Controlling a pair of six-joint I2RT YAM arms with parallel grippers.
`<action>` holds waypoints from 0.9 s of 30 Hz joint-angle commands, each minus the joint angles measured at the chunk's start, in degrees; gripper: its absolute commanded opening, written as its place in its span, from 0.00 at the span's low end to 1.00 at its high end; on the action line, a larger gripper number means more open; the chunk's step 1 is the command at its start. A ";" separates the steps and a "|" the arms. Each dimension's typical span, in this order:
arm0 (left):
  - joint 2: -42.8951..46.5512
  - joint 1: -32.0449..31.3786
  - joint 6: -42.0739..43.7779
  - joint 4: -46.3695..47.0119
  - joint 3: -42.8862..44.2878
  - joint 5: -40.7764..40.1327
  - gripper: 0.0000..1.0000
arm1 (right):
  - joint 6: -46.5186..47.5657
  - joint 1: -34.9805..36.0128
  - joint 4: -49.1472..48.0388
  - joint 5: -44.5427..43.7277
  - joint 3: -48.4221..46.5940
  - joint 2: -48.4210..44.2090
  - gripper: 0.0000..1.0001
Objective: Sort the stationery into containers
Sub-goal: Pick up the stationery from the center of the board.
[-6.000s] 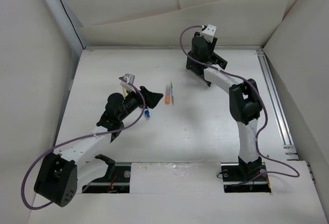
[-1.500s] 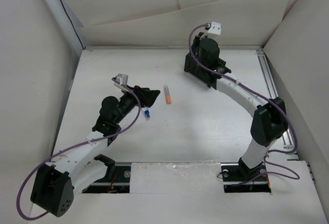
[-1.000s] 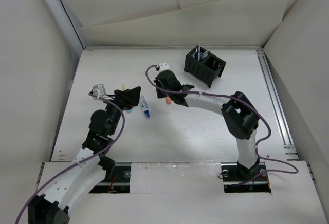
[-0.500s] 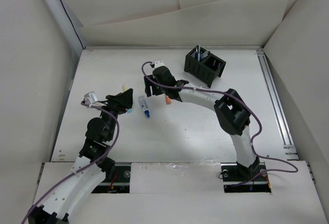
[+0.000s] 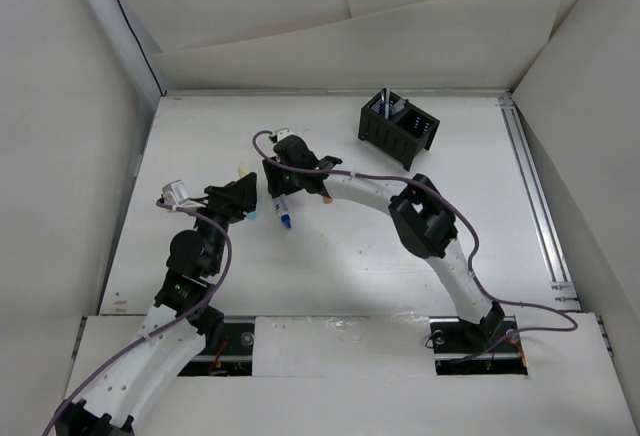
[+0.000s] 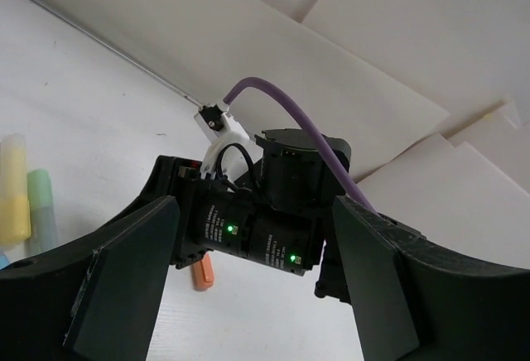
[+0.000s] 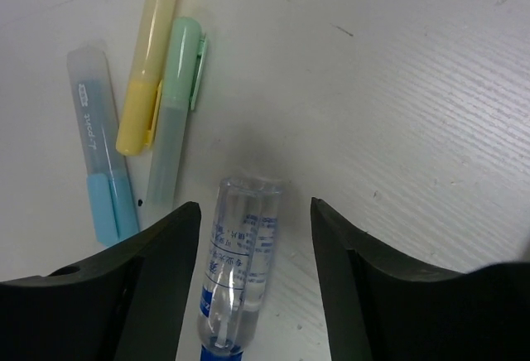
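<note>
The black slotted organiser (image 5: 397,128) stands at the back right with dark pens upright in it. A clear white-blue marker (image 5: 285,217) lies mid-table; in the right wrist view it (image 7: 238,270) lies between the open fingers of my right gripper (image 7: 255,205), which hovers just above it. Beside it lie a pale yellow marker (image 7: 153,55), a pale green marker (image 7: 175,104) and a light-blue marker (image 7: 98,154). My right gripper (image 5: 279,182) is empty. My left gripper (image 5: 243,197) is open and empty, just left of the markers. An orange marker end (image 6: 202,274) shows behind the right wrist.
The right arm (image 5: 370,192) stretches low across the table's middle from its base at the front right. The left wrist view shows the right wrist (image 6: 265,228) in its middle. White walls enclose the table, and a metal rail (image 5: 535,196) runs along the right edge.
My right gripper has come from the organiser and moved left to over the white-blue marker. The left arm pulled back left and now holds still.
</note>
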State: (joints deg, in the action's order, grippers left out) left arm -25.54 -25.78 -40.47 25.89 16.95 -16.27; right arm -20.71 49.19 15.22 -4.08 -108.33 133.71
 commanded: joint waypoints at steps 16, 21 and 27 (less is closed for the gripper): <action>3.66 -0.15 -0.14 1.88 -0.34 -0.78 0.72 | -1.79 0.73 0.42 4.33 -2.24 4.01 0.39; 3.57 -0.15 -0.14 1.88 -0.87 -0.78 0.72 | -4.25 -0.93 -5.11 5.48 2.77 -0.90 0.00; 2.42 -0.15 -0.14 2.41 -0.87 0.36 0.72 | -4.77 -4.44 -9.23 3.29 10.76 -13.09 0.00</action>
State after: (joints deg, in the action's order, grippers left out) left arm -22.83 -25.78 -40.58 25.87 16.43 -16.51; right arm -24.27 47.53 11.44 0.16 -99.29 129.88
